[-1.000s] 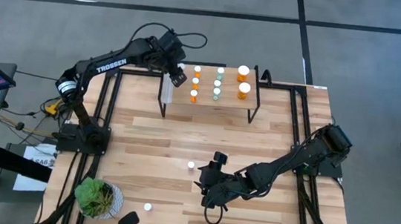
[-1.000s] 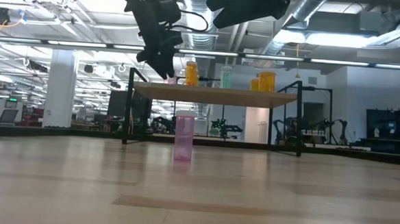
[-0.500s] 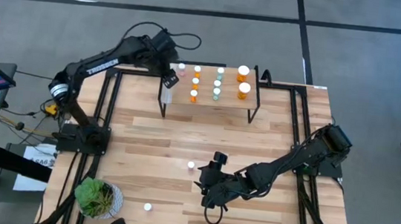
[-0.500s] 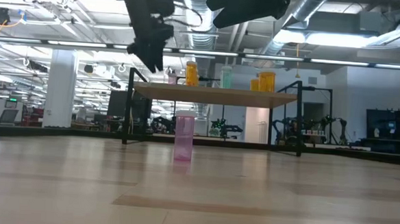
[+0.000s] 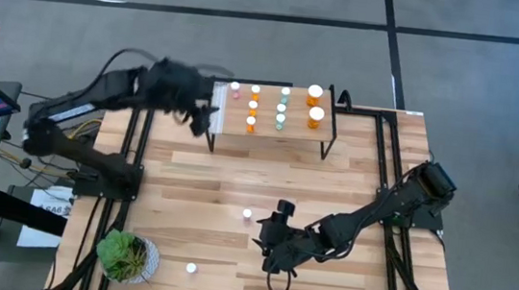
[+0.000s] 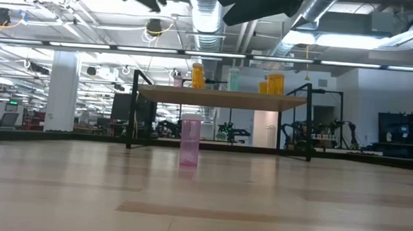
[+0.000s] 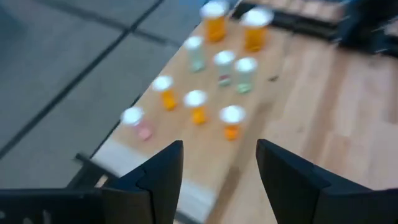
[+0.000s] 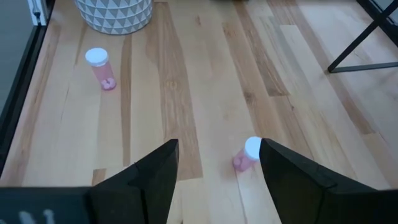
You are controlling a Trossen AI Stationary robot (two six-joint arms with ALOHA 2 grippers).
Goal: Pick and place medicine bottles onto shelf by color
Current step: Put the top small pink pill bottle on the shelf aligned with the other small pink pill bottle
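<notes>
The shelf stands at the table's far side and carries several medicine bottles: a pink one at its left end, three orange, three green and two wider orange. My left gripper hangs open and empty, high off the shelf's left end; in its wrist view the gripper looks down on those bottles. My right gripper stands open over the table's middle. Just ahead of it a pink bottle stands upright on the table. Another pink bottle stands near the front.
A potted plant stands at the table's near left corner, close to the front pink bottle. The shelf's thin black legs reach down to the table. In the low view the middle pink bottle stands before the shelf.
My left gripper has drawn back from the shelf's left end toward the table's left edge and risen. The pink bottle it held a second ago stays upright on the shelf. My right arm has kept still.
</notes>
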